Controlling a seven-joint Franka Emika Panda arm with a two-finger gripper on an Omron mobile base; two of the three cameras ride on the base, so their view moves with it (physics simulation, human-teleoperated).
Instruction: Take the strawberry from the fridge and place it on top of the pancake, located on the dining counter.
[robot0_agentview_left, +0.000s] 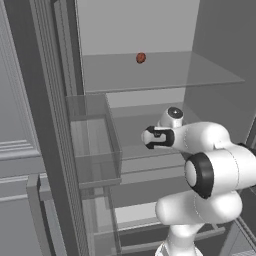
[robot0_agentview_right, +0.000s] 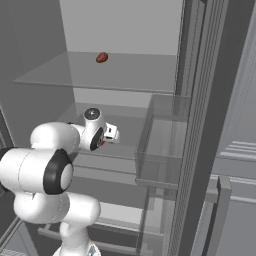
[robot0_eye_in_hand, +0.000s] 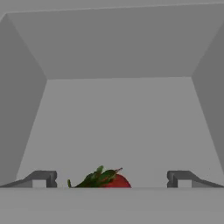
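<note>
Here I see the open fridge (robot0_agentview_left: 150, 30), and my gripper (robot0_eye_in_hand: 111, 179) reaches over a lower shelf with its jaws spread wide, holding nothing; the strawberry (robot0_eye_in_hand: 107, 179) lies between the fingertips (robot0_eye_in_hand: 41, 178), lined up, I'd judge, for closing.

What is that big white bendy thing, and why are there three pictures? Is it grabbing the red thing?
The white bendy thing is a robot arm reaching into an open grey fridge. Two pictures come from cameras riding behind the arm, one on its left, one on its right. The third comes from a camera on its hand, looking out between its jaws.

On the upper glass shelf lies a small brownish-red lump.

In the hand view, a tiny bright red strawberry with green leaves sits between the two dark fingertips of the gripper. The jaws stand wide open, apart from the berry. Nothing is held.
</note>
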